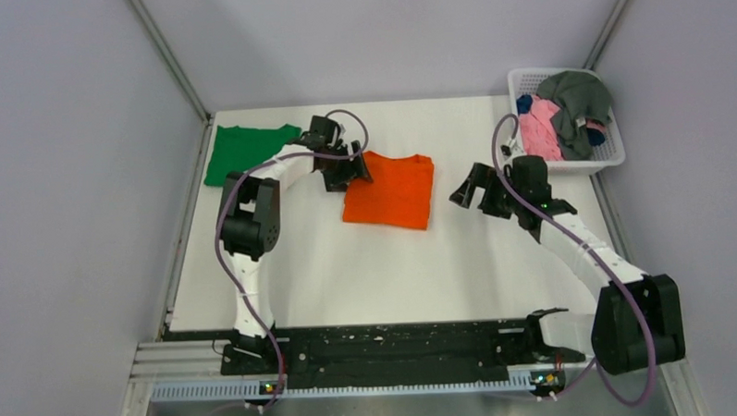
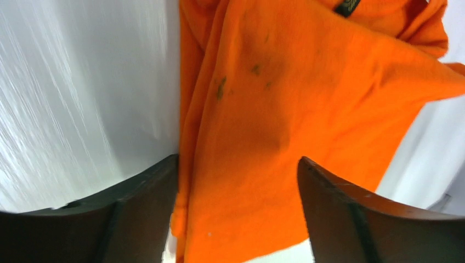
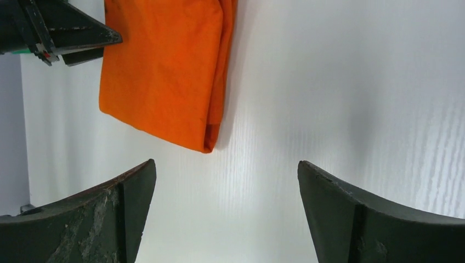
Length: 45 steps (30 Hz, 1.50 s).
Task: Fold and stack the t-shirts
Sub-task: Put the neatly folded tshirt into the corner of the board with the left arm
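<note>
Hanging over the far left corner of the folded orange t-shirt (image 1: 392, 193), the left arm (image 1: 280, 169) has its jaws spread wide, with orange cloth lying between the two fingers (image 2: 334, 213) and nothing clamped. The shirt lies on the worktop (image 1: 395, 281) about midway between the left and right edges, nearer the far edge. Folded nearly square, it shows no clear long axis, and its sides sit slightly skewed to the worktop's edges.

The green t-shirt (image 1: 244, 153), folded flat, lies in the far left corner, apart from the orange one. Stacking probably turns on that: green lies leftward of these jaws, and the left arm is much the nearer.

The right arm (image 1: 579, 242) also has its jaws wide, over bare worktop just right of the orange shirt.

The basket (image 1: 581, 167) in the far right corner holds a pink shirt (image 1: 540, 128), a grey shirt (image 1: 578, 99) and a dark blue shirt (image 1: 524, 104), all bundled.
</note>
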Tool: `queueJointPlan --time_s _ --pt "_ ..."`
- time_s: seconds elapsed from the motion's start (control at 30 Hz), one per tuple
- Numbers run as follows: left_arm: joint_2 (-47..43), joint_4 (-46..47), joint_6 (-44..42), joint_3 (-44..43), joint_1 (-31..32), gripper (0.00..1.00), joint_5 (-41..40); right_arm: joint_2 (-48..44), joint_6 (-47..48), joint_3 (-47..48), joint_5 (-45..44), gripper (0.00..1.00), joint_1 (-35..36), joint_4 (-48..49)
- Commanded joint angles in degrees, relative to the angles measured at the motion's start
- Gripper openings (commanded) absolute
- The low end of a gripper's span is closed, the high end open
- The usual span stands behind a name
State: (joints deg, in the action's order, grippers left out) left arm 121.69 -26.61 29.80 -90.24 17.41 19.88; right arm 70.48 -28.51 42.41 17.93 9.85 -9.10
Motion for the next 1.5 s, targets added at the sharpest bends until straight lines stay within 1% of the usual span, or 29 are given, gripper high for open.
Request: queueJointPlan --time_s 0.0,0.03,0.1,0.13,0.17,0.2,0.23,0.27,0.33,0.5,0.7,0.87,1.17,1.4,1.47 --pt "5.8 -5.5 -3.0 -5.2 1.4 0.76 -2.4 -6.9 2.0 -1.6 -6.7 0.99 0.0 -0.7" --pt "6.3 -5.9 -3.1 -5.5 1.9 0.73 -3.7 -8.0 2.4 -1.8 -7.8 0.99 0.0 -1.6" --pt "7.1 -6.6 -3.3 -6.0 3.1 0.61 -5.9 -10.4 2.9 -2.7 -9.2 0.99 0.1 -2.1" --pt "7.5 -6.9 -3.3 -6.5 3.7 0.52 -6.3 -11.4 3.1 -3.4 -9.9 0.99 0.0 -1.8" --pt "7.9 -7.3 -3.3 -7.1 4.3 0.42 -6.8 -12.2 3.4 -4.4 -10.7 0.99 0.0 -1.0" --pt "8.5 -8.1 -3.1 -8.1 4.9 0.27 -8.0 -13.0 3.5 -5.5 -11.6 0.99 0.0 0.1" --pt "9.2 -9.6 -2.8 -9.5 5.7 0.11 -10.7 -13.4 3.6 -6.2 -12.5 0.99 0.0 1.3" --pt "10.0 -11.9 -2.6 -11.4 6.4 0.01 -14.8 -13.7 3.7 -6.8 -13.0 0.99 0.0 1.9" --pt "11.2 -15.9 -2.9 -15.2 7.8 0.0 -22.8 -13.7 4.0 -7.4 -13.2 0.99 0.0 2.7" --pt "10.3 -21.1 -3.5 -20.9 8.2 0.0 -35.5 -12.9 4.6 -7.3 -13.8 0.99 0.0 2.8" --pt "6.0 -18.6 -12.9 -22.7 7.4 0.0 -52.2 -12.0 4.7 -7.6 -13.8 0.99 0.0 4.3" --pt "3.6 -14.9 -23.1 -24.0 4.8 0.0 -59.8 -11.3 4.8 -7.4 -14.9 0.99 0.1 4.3" --pt "0.6 -7.5 -37.6 -24.3 -0.5 0.0 -67.1 -10.8 4.7 -7.0 -15.2 0.99 0.1 4.1" --pt "-1.4 -5.7 -40.4 -26.9 -4.2 0.0 -62.9 -9.9 4.5 -6.8 -15.8 0.99 0.0 4.6" --pt "-1.9 -7.1 -39.8 -28.3 -4.8 0.0 -61.0 -9.4 4.4 -6.7 -16.1 0.99 0.0 4.6"
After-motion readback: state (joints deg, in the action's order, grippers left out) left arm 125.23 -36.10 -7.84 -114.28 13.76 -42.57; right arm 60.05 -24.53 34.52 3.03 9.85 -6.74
